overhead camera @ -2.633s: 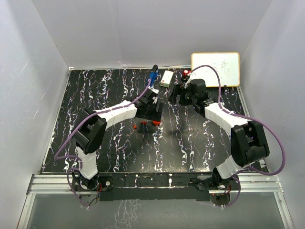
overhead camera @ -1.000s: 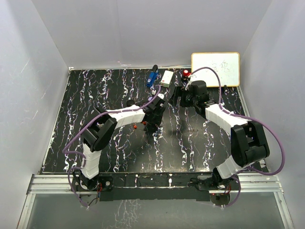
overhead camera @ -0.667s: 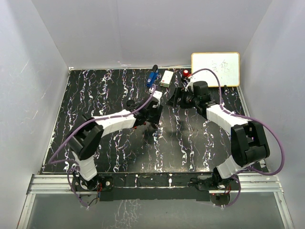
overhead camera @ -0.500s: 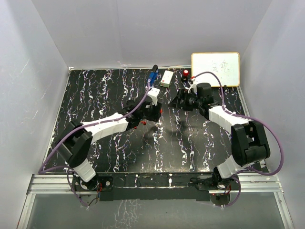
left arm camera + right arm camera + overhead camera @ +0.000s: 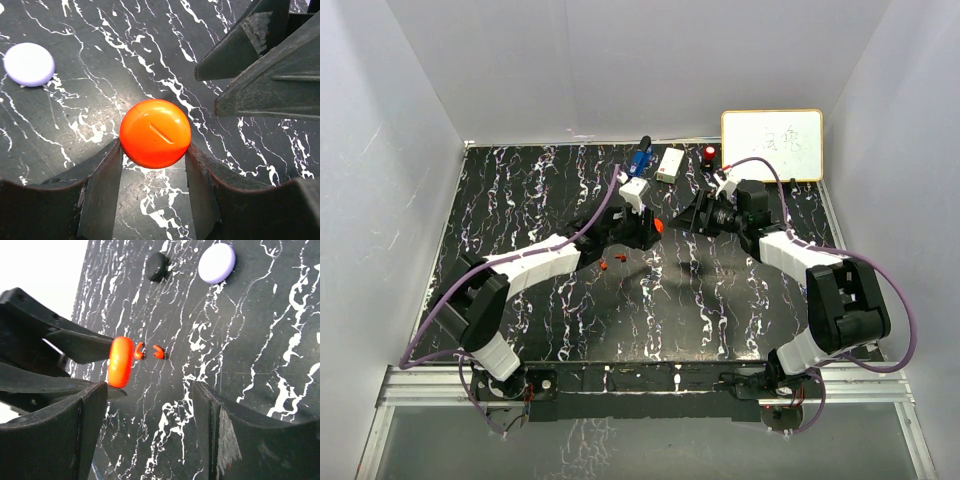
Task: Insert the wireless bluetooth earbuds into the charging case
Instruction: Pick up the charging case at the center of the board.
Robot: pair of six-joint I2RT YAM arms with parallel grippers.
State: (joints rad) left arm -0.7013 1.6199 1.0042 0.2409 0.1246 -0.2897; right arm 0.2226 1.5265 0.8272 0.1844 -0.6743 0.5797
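While my left fingers (image 5: 100, 187) clamp the orange case (image 5: 155, 132), well clear of tabletop (image 5: 520, 200) edges, my right fingers (image 5: 212, 440) stand wide, empty, near it; two red earbuds (image 5: 159, 353) lie on bare tabletop nearby.

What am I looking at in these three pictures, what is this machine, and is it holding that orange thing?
These are two robot arms bolted at the near edge of a table, each ending in a two-finger gripper. One picture looks down from above. The other two come from a camera on each wrist, so each shows that arm's own fingers. The left gripper is shut on a round orange case, probably the charging case. The right gripper is open and empty, facing it. On the black marbled table lie two tiny red earbuds, a pale round puck and a small black piece.
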